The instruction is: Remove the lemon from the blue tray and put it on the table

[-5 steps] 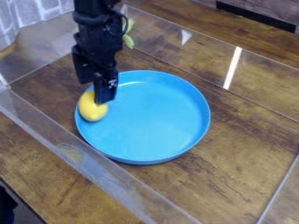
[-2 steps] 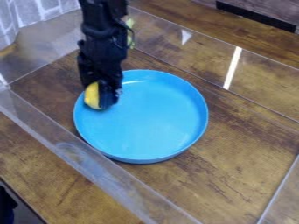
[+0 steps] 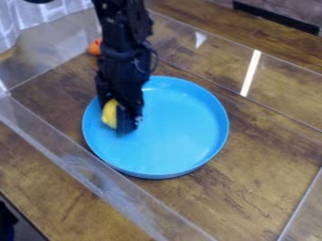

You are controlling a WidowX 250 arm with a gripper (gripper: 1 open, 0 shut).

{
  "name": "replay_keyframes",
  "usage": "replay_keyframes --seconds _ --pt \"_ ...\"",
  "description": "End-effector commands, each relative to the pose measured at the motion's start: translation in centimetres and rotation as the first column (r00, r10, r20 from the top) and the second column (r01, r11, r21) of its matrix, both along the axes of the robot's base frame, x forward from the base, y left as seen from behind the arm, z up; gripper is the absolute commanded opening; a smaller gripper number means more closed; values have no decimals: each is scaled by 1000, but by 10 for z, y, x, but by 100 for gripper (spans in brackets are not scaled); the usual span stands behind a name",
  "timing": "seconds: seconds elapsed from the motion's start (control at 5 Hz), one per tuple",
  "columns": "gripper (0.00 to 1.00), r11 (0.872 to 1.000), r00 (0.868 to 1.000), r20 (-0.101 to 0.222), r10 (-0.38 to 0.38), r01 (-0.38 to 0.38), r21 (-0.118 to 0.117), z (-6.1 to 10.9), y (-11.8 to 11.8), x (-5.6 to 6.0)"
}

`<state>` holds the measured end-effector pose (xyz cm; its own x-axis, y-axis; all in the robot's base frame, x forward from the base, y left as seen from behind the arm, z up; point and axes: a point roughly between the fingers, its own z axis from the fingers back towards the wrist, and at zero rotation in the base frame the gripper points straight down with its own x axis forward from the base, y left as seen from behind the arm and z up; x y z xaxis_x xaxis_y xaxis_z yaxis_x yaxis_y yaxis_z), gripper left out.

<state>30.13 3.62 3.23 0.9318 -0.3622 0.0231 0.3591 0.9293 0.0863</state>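
Note:
The small yellow lemon (image 3: 109, 114) lies in the left part of the round blue tray (image 3: 189, 122), which rests on the dark wooden table (image 3: 265, 188). My black gripper (image 3: 120, 115) comes straight down onto the lemon. Its fingers (image 3: 130, 115) stand on either side of the fruit and close against it, hiding its right half. The lemon still sits low, at the tray's floor.
An orange carrot (image 3: 94, 44) peeks out behind the arm at the back left. Clear plastic walls (image 3: 56, 141) run along the table's left and front edges. Bare wood lies to the right of the tray and in front of it.
The gripper has dropped and shifted right and nearer over the lemon, and its jaws have narrowed onto it. The lemon and the tray have slid slightly to the right.

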Motion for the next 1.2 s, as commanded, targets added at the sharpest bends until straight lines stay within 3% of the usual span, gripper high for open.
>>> replay_keyframes --seconds 0.0,0.2,0.8,1.0 --pt "0 998 995 82 56 -58 24 28 -10 1" --pt "0 992 988 91 122 -125 29 33 -21 -4" --pt "0 972 967 124 224 -230 40 23 0 -13" --pt "0 979 972 130 194 -201 43 28 -5 -9"
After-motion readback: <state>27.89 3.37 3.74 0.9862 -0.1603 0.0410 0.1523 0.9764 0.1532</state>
